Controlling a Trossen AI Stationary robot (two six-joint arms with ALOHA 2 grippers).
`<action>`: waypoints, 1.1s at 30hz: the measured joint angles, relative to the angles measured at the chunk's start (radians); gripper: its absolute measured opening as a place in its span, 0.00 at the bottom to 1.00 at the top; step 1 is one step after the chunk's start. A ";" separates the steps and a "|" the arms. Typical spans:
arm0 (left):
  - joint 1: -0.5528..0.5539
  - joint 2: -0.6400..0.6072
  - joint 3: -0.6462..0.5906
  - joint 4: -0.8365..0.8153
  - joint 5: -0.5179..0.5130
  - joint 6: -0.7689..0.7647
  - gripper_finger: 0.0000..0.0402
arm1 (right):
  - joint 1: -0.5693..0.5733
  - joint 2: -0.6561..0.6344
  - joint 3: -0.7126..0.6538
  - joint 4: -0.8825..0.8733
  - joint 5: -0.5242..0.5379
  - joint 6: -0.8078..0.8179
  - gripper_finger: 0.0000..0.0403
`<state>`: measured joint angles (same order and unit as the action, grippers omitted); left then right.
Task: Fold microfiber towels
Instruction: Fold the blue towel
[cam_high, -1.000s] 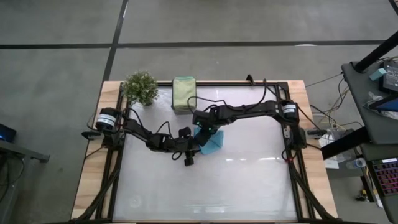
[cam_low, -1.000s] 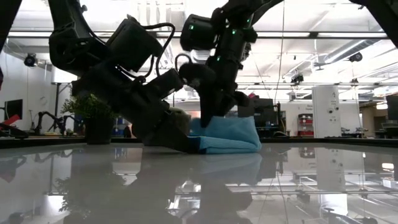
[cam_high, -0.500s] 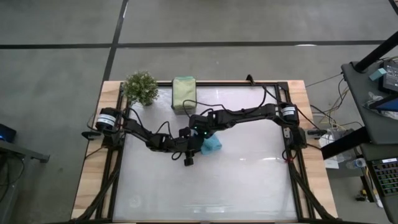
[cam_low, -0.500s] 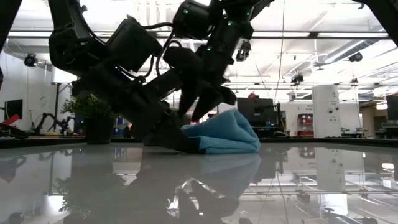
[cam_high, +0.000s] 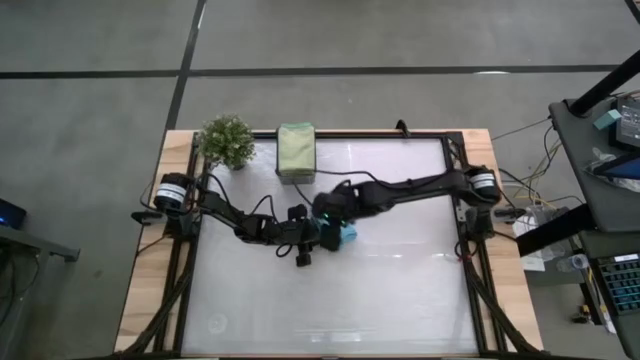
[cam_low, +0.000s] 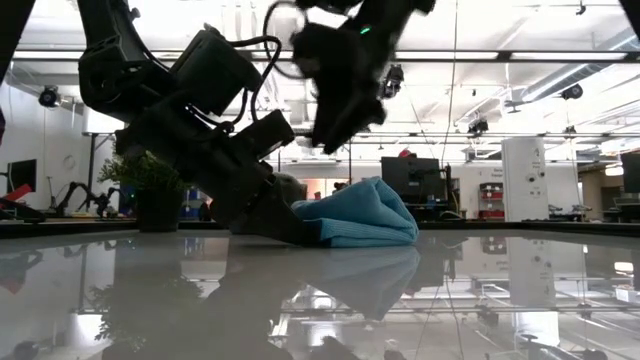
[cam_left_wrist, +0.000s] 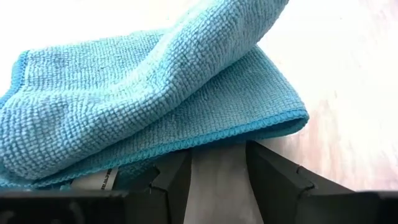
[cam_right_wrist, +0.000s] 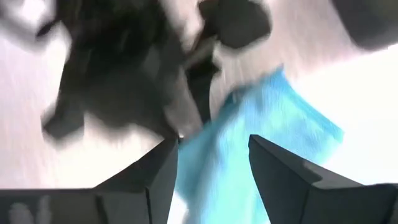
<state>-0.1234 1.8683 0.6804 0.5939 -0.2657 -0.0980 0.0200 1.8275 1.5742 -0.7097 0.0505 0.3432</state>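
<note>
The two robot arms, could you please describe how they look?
Both arms are black and jointed, with loose black cables looping alongside. The left arm has a round silver-capped base joint; the right arm has one too. Small green-blue lights glow near the right gripper. The fingers are dark, angular wedges.

Grey concrete floor (cam_high: 400, 35) surrounds the table; ceiling strip lights (cam_low: 520, 57) brighten what looks like a workshop.

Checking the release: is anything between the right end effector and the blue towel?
No. The low view shows the right end effector open above the blue towel, only air between.
</note>
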 joint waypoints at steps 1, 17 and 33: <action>0.000 0.000 0.000 0.000 0.000 0.000 0.34 | 0.015 -0.015 -0.012 -0.023 0.021 -0.022 0.47; 0.000 0.000 0.000 0.000 0.000 -0.003 0.34 | 0.124 -0.163 -0.434 0.290 0.136 -0.071 0.40; 0.000 0.000 -0.001 0.000 0.000 0.000 0.34 | 0.126 -0.163 -0.533 0.521 0.130 -0.052 0.03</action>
<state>-0.1236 1.8683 0.6796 0.5941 -0.2661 -0.0978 0.1463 1.6642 1.0416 -0.1884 0.1810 0.2909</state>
